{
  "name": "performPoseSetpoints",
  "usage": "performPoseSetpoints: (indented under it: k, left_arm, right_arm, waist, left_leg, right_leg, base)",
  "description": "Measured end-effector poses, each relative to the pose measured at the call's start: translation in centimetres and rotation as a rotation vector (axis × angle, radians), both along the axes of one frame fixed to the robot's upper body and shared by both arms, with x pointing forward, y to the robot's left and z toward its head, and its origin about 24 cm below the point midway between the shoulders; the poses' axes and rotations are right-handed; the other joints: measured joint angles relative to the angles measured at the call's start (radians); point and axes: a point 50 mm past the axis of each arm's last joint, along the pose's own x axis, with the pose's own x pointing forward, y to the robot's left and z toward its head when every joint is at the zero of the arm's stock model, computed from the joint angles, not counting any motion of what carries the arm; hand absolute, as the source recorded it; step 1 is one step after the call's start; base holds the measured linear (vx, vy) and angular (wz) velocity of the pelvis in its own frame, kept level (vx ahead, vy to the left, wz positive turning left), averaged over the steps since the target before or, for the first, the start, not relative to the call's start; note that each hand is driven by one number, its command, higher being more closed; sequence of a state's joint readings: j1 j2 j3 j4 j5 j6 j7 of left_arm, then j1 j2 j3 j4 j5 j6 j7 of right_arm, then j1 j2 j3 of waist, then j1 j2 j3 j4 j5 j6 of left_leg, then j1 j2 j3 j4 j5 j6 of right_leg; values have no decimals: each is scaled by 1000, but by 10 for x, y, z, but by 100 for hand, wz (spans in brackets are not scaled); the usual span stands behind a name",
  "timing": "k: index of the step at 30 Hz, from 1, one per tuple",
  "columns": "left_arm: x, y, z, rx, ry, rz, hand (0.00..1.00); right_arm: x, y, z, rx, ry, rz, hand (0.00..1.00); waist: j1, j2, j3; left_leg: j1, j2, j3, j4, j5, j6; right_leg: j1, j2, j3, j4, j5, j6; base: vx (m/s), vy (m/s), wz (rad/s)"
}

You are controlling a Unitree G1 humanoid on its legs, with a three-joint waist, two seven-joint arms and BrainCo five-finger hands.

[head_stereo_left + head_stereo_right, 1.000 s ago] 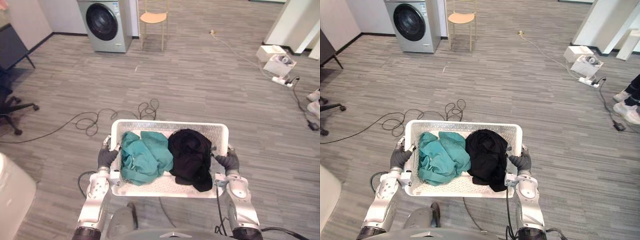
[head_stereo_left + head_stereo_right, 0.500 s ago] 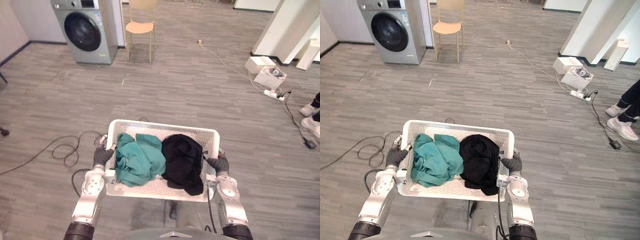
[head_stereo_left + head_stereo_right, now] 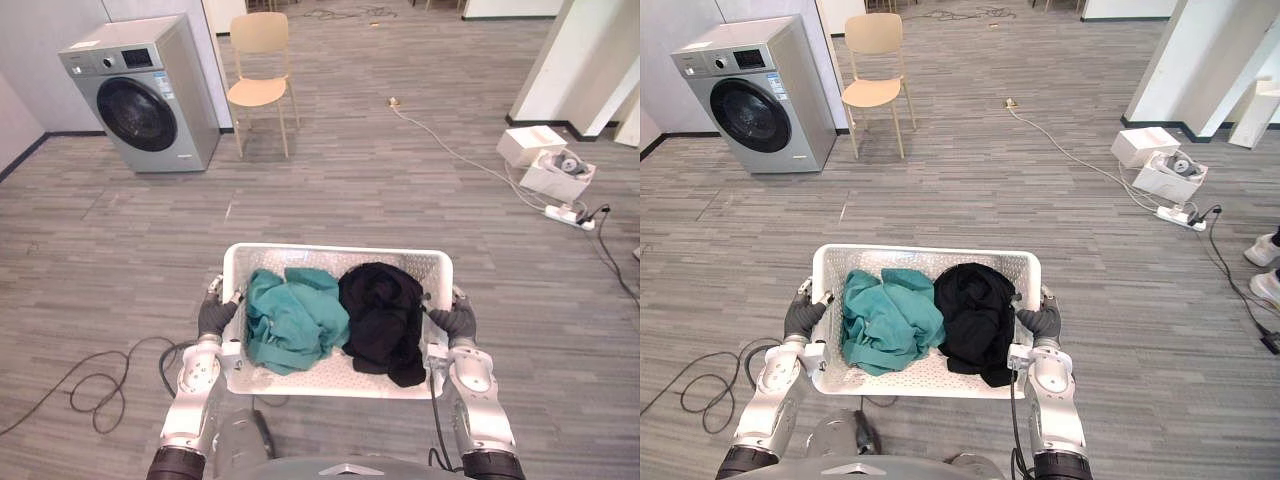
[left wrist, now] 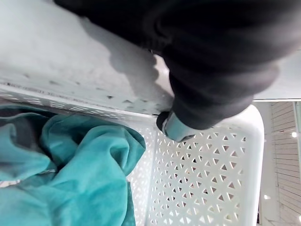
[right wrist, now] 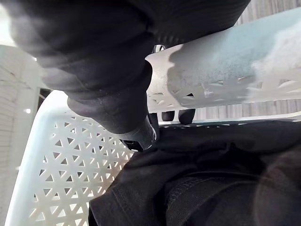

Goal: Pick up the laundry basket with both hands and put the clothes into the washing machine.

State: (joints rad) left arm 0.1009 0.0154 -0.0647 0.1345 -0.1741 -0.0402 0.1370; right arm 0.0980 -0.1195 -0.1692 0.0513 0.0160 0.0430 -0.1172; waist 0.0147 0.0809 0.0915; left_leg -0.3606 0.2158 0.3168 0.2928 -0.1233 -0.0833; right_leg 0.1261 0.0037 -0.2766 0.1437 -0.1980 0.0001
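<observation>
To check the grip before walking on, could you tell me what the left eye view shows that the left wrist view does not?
Left eye view: the washing machine, a chair beside it, the black garment and the right hand. Left wrist view: the left hand's fingers hooked inside the rim. Both: the white laundry basket and teal garment.

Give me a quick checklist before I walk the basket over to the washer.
1. Left hand gripping the laundry basket: thumb hooked over the rim, ok.
2. Right hand gripping the opposite rim: ok.
3. Teal clothes and black garment inside the basket: ok, though the black one drapes onto the near rim.
4. Floor toward the washing machine: bare, with the chair standing beside the machine, ok.
5. Door of the washing machine: looks closed, not ok for loading.
</observation>
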Motion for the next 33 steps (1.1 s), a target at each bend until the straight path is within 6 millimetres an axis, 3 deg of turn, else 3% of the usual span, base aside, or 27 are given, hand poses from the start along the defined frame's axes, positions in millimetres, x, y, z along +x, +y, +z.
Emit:
performPoseSetpoints:
  k: [2,3,4,5,6,7,8,9,10,12,13,15,17,18,19,20,21,22,23,24,25,26,27,28,30,32,33]
  left_arm:
    - [0,-2,3,-12,-13,8,100]
    - [0,-2,3,-13,-14,9,100]
    - [0,-1,4,-10,-16,11,100]
    - [0,-1,6,-14,-27,12,100]
    - [1,-2,8,-11,-35,6,100]
    - [3,1,10,5,-44,0,100]
    - [3,3,10,15,-41,-6,100]
    - [3,5,9,25,-33,-14,100]
    - [2,9,9,38,-29,-8,100]
    - [2,18,10,67,-29,5,100]
    - [2,20,12,73,-38,12,100]
    - [4,19,21,76,-75,5,100]
    - [12,17,30,73,-119,-12,100]
    - [13,17,31,74,-123,-13,100]
    - [15,18,30,82,-120,-12,100]
    - [15,18,27,88,-106,-13,100]
    - [13,17,21,94,-81,-11,100]
    - [11,13,14,85,-55,-5,100]
    - [11,8,14,83,-54,-7,100]
    - [11,8,14,81,-55,-3,100]
    - [10,10,13,73,-51,13,100]
    - [11,10,12,72,-48,17,100]
    - [10,11,12,71,-45,17,100]
    - [10,10,10,70,-41,18,100]
    - [10,11,12,64,-58,25,100]
    - [11,13,14,62,-72,42,100]
    - [11,14,14,65,-72,48,100]
  right_arm:
    - [2,-1,2,-6,-8,5,100]
    - [2,-1,3,-5,-9,4,100]
    - [3,1,2,5,-11,4,100]
    - [3,1,4,0,-22,4,100]
    - [3,0,3,4,-25,-2,100]
    - [2,1,2,24,-25,-17,100]
    - [1,1,0,28,-22,-26,100]
    - [1,4,-4,49,-9,-30,100]
    - [1,7,-7,62,2,-31,100]
    - [3,15,-11,81,12,-10,100]
    - [4,17,-9,81,0,-1,100]
    - [5,16,-3,77,-24,-1,100]
    - [7,14,8,63,-75,0,100]
    - [7,14,9,61,-80,0,100]
    - [6,15,11,57,-88,4,100]
    - [3,14,9,56,-79,2,100]
    - [-2,14,5,52,-60,4,100]
    - [-6,11,2,44,-41,-2,100]
    - [-7,10,3,42,-46,-6,100]
    - [-8,9,7,36,-58,-6,100]
    - [-10,8,11,26,-74,-5,100]
    - [-9,9,13,33,-82,-7,100]
    - [-9,9,13,39,-85,-11,100]
    - [-9,8,13,42,-86,-12,100]
    - [-9,9,16,41,-97,-11,100]
    - [-7,10,24,35,-130,1,100]
    - [-6,12,24,36,-133,12,100]
  waist:
    - [22,8,2]
    - [24,5,2]
    - [26,-24,-10]
    - [18,-38,-20]
    - [11,-54,-16]
    - [7,-99,-6]
    - [6,-117,-7]
    - [-1,-132,-5]
    - [-2,-129,-2]
    - [6,-104,11]
    - [7,-85,13]
    - [1,-65,18]
    - [-28,-68,23]
    - [-36,-76,21]
    - [-59,-95,30]
    - [-66,-101,27]
    - [-75,-102,17]
    - [-72,-57,-8]
    - [-77,-33,-9]
    - [-77,-14,-1]
    - [-68,24,5]
    - [-58,25,12]
    - [-52,18,17]
    - [-50,1,28]
    - [-46,-13,26]
    - [-31,-13,26]
    - [-17,-15,27]
  left_leg:
    - [-11,-11,-22,-164,55,-26]
    - [-16,-14,-23,-153,71,-11]
    - [-28,-41,-33,-68,158,40]
    - [-58,-63,-36,43,174,105]
    - [-67,-75,-25,104,132,135]
    - [-56,-101,6,183,57,146]
    - [-49,-112,15,216,27,148]
    - [-9,-127,12,240,-32,149]
    - [39,-129,6,235,-67,155]
    - [191,-134,-30,140,-119,155]
    - [271,-131,-45,79,-149,181]
    - [342,-126,-46,18,-168,188]
    - [425,-123,-43,-27,-202,164]
    - [448,-128,-43,-37,-213,151]
    - [517,-138,-52,-41,-256,91]
    - [558,-138,-72,-40,-284,71]
    - [605,-127,-94,-31,-325,68]
    - [591,-69,-130,84,-325,64]
    - [486,19,-146,338,-246,79]
    - [435,65,-155,459,-190,111]
    - [347,178,-150,651,-21,153]
    - [287,261,-119,831,69,173]
    - [260,278,-104,918,64,174]
    - [217,276,-84,1020,27,178]
    - [146,233,-50,1002,-34,171]
    - [68,163,-29,828,-89,137]
    - [39,109,-21,620,-111,103]
  right_leg:
    - [68,-1,39,-17,-50,48]
    - [90,-11,45,-14,-69,68]
    - [100,-63,61,45,-124,110]
    - [37,-126,85,226,-169,166]
    - [-6,-164,98,345,-175,177]
    - [-93,-246,111,578,-129,201]
    - [-134,-284,104,672,-71,196]
    - [-182,-336,94,810,72,166]
    - [-207,-349,76,887,59,131]
    - [-270,-318,32,942,-56,79]
    - [-330,-270,17,903,-107,39]
    - [-425,-213,9,771,-137,16]
    - [-534,-168,16,341,-17,26]
    - [-548,-169,23,236,34,38]
    - [-570,-177,84,106,105,56]
    - [-563,-175,123,101,102,59]
    - [-559,-154,171,149,151,64]
    - [-578,-114,175,267,168,69]
    - [-563,-97,133,318,180,41]
    - [-542,-84,98,331,174,21]
    - [-487,-36,47,336,126,-37]
    - [-422,-5,30,327,85,-69]
    - [-382,3,29,315,68,-77]
    - [-291,5,16,276,42,-80]
    - [-188,4,7,196,19,-77]
    - [-123,3,12,133,3,-67]
    - [-86,-1,15,101,-11,-64]
  base:
    - [657,172,-54]
    - [803,297,-72]
    - [807,357,-48]
    - [679,332,-38]
    - [695,337,-15]
    - [572,255,-2]
    - [729,273,3]
    - [735,219,4]
    - [718,191,-1]
    - [630,98,-26]
    - [581,54,-32]
    - [591,-1,-3]
    - [576,-55,34]
    - [584,-141,52]
    - [617,-172,57]
    - [660,-211,69]
    - [618,-203,56]
    - [773,-314,64]
    - [875,-375,52]
    - [826,-378,41]
    - [806,-292,23]
    - [678,-209,17]
    - [532,-146,22]
    - [611,-167,36]
    - [635,-151,37]
    - [481,-63,10]
    - [536,-14,-8]
